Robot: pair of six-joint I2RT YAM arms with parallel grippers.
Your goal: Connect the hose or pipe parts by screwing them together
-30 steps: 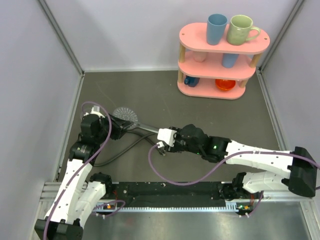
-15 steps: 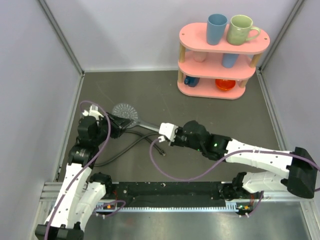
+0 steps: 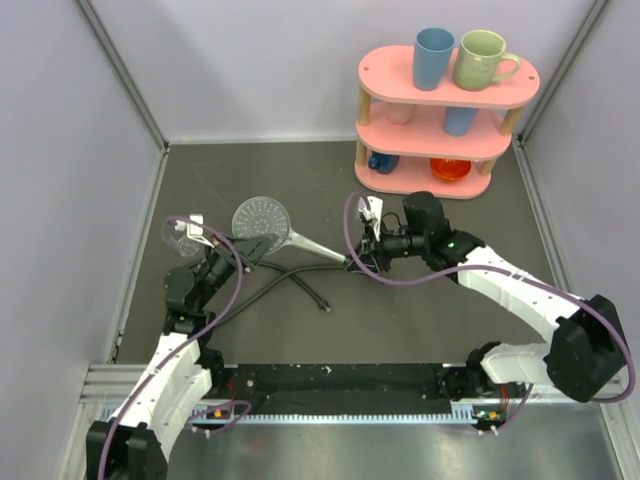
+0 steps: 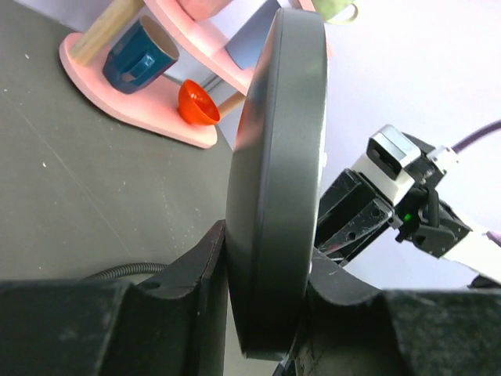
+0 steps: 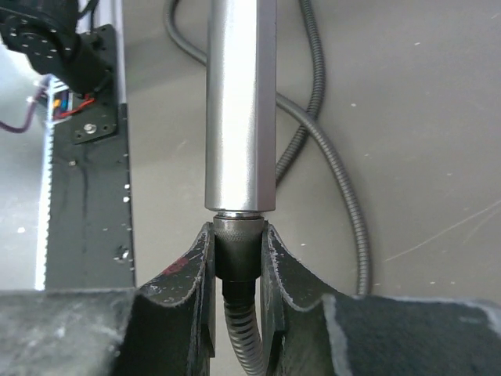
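Tightly pinched between the two fingers of the right gripper sits the metal end fitting of the hose. The jaws are nearly closed around it, and its top butts squarely against the lower end of the shower head's straight silver handle. The left gripper is likewise closed down, its jaws clamping the rim of the round shower head, whose perforated face is turned up toward the overhead camera. From that head the handle runs rightward and slightly nearer, to where the right gripper meets it around the middle of the table. Below the handle the dark corrugated hose curls in loose loops on the surface, and its other end lies free between the two arms. The table is a matte dark grey sheet marked with pale scuffs and scratches. A black rail crosses its near edge by the arm bases. Plain pale lilac walls with aluminium corner posts close it in on three sides. In the far right corner stands a pink three-tier shelf with a blue mug and a green mug on top, and a dark blue cup and an orange bowl at the bottom.
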